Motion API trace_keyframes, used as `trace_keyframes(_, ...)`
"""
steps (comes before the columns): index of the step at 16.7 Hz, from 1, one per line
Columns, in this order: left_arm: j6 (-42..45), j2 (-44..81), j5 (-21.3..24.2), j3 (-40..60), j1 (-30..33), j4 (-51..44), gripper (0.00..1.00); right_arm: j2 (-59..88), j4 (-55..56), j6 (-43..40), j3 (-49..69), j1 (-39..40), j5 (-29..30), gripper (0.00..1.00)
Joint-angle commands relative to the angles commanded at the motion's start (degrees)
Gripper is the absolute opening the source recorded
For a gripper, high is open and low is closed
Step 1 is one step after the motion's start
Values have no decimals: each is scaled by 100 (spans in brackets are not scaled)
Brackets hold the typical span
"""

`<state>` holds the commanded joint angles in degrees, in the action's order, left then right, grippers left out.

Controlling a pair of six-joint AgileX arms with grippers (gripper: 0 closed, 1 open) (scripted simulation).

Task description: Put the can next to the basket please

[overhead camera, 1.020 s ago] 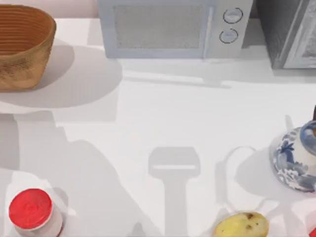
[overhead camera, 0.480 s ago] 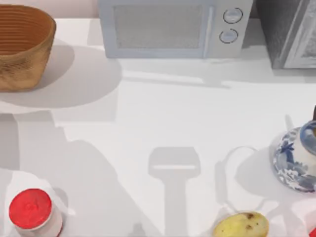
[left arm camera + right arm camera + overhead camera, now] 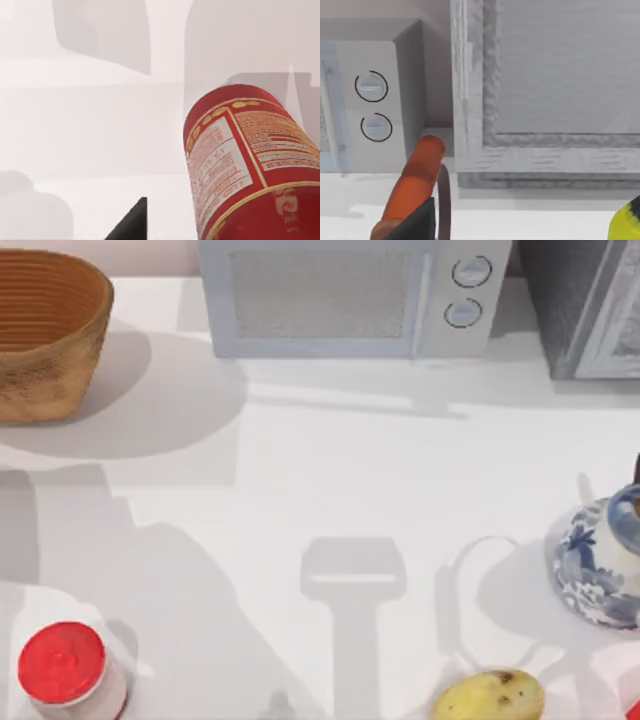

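You cannot tell from either wrist view how far the left claw (image 3: pixel 131 220) or the right claw (image 3: pixel 415 222) is open; each shows as one dark wedge at the frame's edge, and neither visibly holds anything. Against the last second, nothing on the worktop (image 3: pixel 330 490) has moved. Only the arm shadows on the left side shift a little, so the left arm is probably drifting and the task has not really begun.

Near the left claw stands a red, labelled container (image 3: pixel 245 165), most likely your can (image 3: pixel 65 668), not the jar. Near the right claw lie an orange-red handle (image 3: pixel 417 182) and the microwave (image 3: pixel 370 100).

The can is most likely the one near the left claw. A red sliver (image 3: pixel 634 710) at the lower right edge may be something else. The basket (image 3: pixel 45 335) sits far off, at the upper left.
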<state>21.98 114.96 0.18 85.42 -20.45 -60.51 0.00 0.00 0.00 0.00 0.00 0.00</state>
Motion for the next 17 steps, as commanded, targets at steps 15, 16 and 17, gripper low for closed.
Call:
trace_keyframes(15, -7, -133, -8, 597, 2, -775, 100, 0, 0, 0, 0, 0, 0, 100)
trace_keyframes(16, -10, -170, -5, 657, 8, -837, 100, 0, 0, 0, 0, 0, 0, 100)
trace_keyframes(17, -9, -181, -1, 671, 12, -849, 100, 0, 0, 0, 0, 0, 0, 100)
